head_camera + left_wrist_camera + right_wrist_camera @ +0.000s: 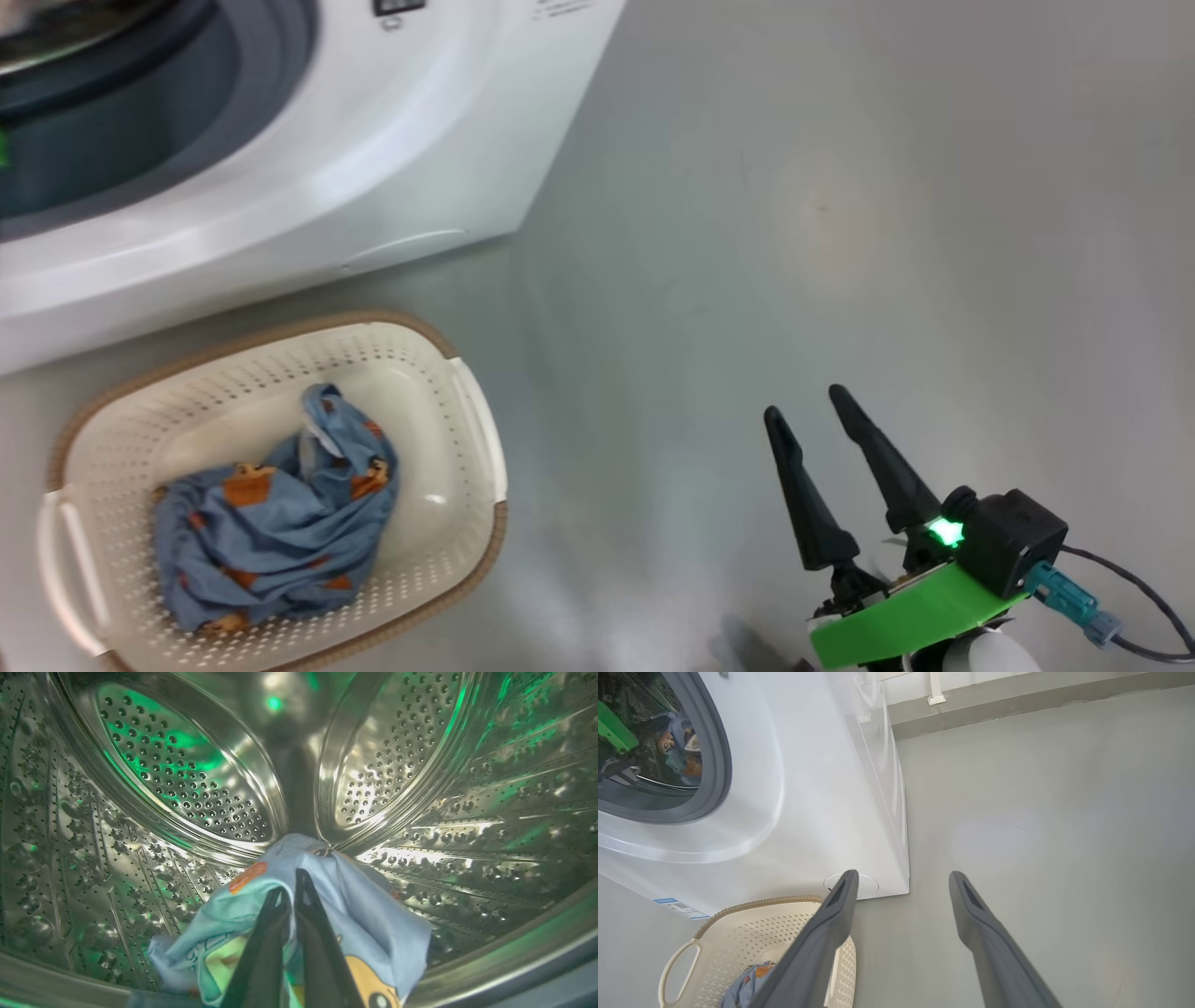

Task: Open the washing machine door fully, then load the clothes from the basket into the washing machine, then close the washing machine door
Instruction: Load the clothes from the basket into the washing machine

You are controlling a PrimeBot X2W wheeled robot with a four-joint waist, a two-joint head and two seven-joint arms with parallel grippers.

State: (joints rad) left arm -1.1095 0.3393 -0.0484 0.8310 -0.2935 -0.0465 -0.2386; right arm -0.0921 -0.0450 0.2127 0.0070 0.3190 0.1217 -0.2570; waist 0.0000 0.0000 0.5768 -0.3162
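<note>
My left gripper (pixel 290 887) is inside the steel drum (pixel 187 784) of the washing machine (pixel 308 187), shut on a light-blue printed garment (pixel 364 924) that hangs from its fingers. The right wrist view shows that garment (pixel 675 746) through the machine's opening. More of the clothes (pixel 280 513), blue with orange figures, lie bunched in the cream basket (pixel 439 373) on the floor in front of the machine. My right gripper (pixel 808 401) hovers open over bare floor to the right of the basket, with nothing between its fingers. The washing machine door is out of view.
Grey floor (pixel 840 233) stretches to the right of the machine and basket. A wall base with a white pipe bracket (pixel 936 695) runs behind the machine. The basket (pixel 738 933) stands close against the machine's front.
</note>
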